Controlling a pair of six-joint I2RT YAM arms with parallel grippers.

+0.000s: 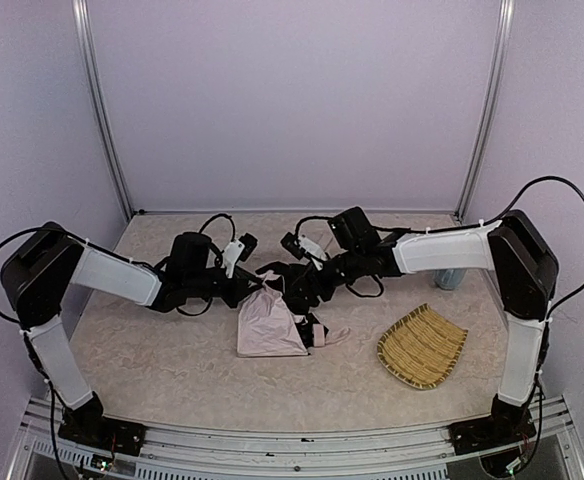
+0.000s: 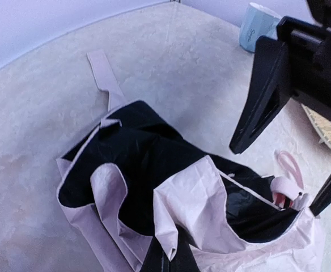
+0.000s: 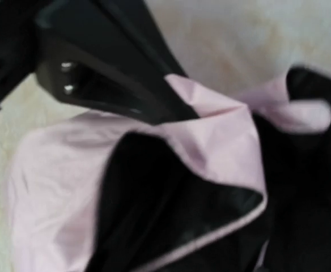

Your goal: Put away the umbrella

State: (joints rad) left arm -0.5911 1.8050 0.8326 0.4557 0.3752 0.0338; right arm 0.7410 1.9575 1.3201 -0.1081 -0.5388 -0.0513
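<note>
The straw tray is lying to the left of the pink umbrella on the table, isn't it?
Not quite. The straw tray is lying to the right of the pink umbrella on the table, not to the left. The top external view shows it.

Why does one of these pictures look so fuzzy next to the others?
The right wrist view is the soft one: its camera is probably too close to the umbrella, so everything in it smears. The left wrist view is sharp, with crisp folds and even light. The top external view is clear too, with soft light, faint shadows and no glare.
</note>
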